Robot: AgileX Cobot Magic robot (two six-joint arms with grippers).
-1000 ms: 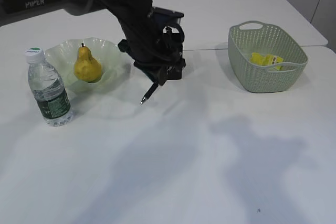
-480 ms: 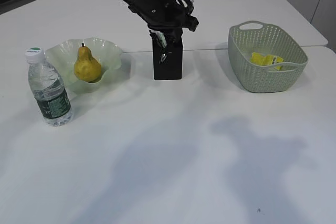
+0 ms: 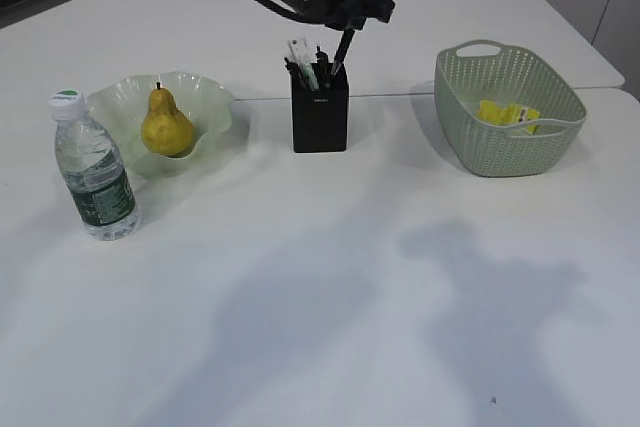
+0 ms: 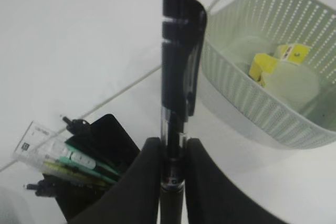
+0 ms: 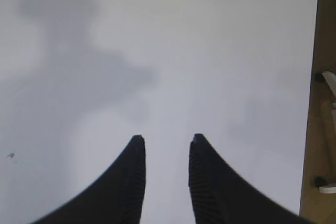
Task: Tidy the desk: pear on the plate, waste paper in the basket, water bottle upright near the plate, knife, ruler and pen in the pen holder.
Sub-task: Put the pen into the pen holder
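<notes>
Water bottle of clear plastic with a dark green label and white cap (image 3: 91, 167) stands upright toward the left edge of the white table (image 3: 330, 307), just beside the translucent pale-green glass plate with a wavy rim (image 3: 205, 102); I see the yellow pear with a short dark stem (image 3: 165, 125) sitting on that plate. Near the middle, toward the far edge, the matte black square pen holder (image 3: 320, 119) stands upright with a transparent plastic ruler (image 4: 39, 144) and other dark and green items poking out of its top. Above it my left gripper (image 3: 352, 9) is pinched on a black pen (image 4: 177, 93), whose tip points down at the holder's opening; I cannot tell whether it touches. Toward the right edge, the grey-green perforated plastic basket (image 3: 500, 152) holds yellow and whitish waste paper (image 3: 508, 113). My right gripper (image 5: 165, 145) hangs over bare table with its fingers parted and nothing between them.
</notes>
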